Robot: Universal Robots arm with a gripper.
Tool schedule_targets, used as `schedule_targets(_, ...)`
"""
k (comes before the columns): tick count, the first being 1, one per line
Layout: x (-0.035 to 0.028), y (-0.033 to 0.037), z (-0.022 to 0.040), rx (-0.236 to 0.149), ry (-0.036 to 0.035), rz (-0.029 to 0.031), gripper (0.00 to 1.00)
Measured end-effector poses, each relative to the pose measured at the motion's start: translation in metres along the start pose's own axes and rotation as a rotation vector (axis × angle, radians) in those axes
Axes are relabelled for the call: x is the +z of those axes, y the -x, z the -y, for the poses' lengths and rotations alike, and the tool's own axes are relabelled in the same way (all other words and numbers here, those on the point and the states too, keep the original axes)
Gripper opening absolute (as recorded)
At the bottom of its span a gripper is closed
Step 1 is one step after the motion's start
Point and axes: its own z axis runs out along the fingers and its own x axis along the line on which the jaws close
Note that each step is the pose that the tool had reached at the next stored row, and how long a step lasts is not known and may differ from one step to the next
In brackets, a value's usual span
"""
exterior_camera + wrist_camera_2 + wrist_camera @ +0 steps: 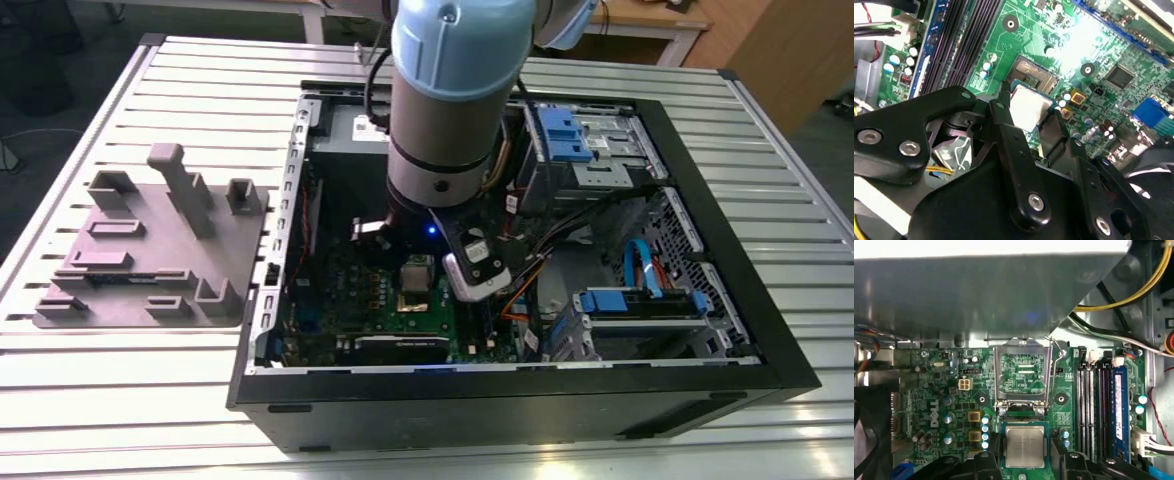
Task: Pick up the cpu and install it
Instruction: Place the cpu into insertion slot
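Observation:
In both wrist views the cpu, a small square chip with a pale metal top, sits between the black fingers of my gripper, which is shut on it. It hangs just over the green motherboard, close above the dark open socket and partly covering it. The socket's metal frame stands flipped open beside the chip. In the exterior view my arm reaches down into the open computer case.
A large grey box overhangs the board near the socket frame. Memory slots and cables flank the socket. Blue drive cages fill the case toward the exterior view's right. A grey fixture plate lies on the slatted table outside the case.

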Motion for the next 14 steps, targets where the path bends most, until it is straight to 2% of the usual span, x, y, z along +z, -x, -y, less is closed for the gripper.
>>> schedule_targets(7,0.0064,0.0003,0.0052,0.0,-0.0001,0.0,0.47)
schedule_targets(14,0.016,0.0006,0.0058,0.0,0.0,0.0,0.47)
